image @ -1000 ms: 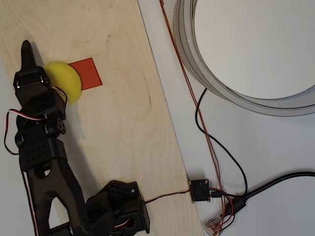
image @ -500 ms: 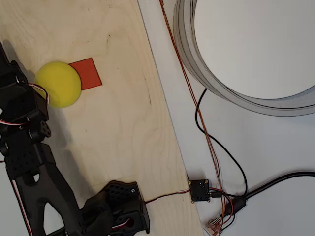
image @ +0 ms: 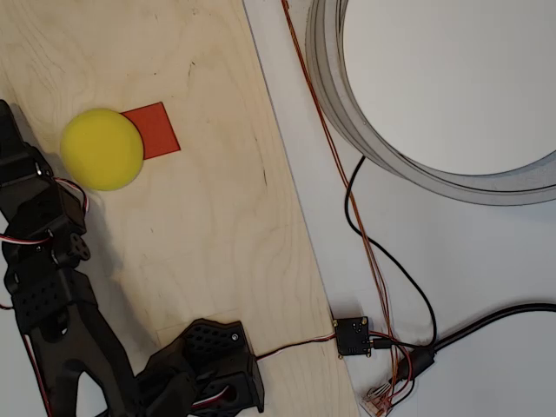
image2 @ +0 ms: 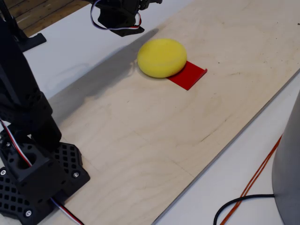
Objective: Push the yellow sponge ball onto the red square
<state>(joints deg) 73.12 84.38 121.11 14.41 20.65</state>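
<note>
The yellow sponge ball (image: 102,148) rests on the wooden board (image: 217,217) and overlaps the left edge of the red square (image: 156,130). In the fixed view the ball (image2: 161,57) covers the near corner of the red square (image2: 189,74), most of which shows to its right. My black gripper (image: 7,122) stands at the picture's left edge, left of the ball and apart from it. Its fingers are part open with nothing held. The arm's wrist (image2: 117,14) hangs above the board to the left of the ball.
A large grey ring (image: 408,148) lies on the white table to the right of the board. Orange and black cables (image: 365,243) run to a small circuit board (image: 352,336). The arm's base (image: 208,365) sits at the board's lower edge.
The gripper has drawn back to the left, off the ball. The ball, half hidden under it before, now shows whole and lies in the same place.
</note>
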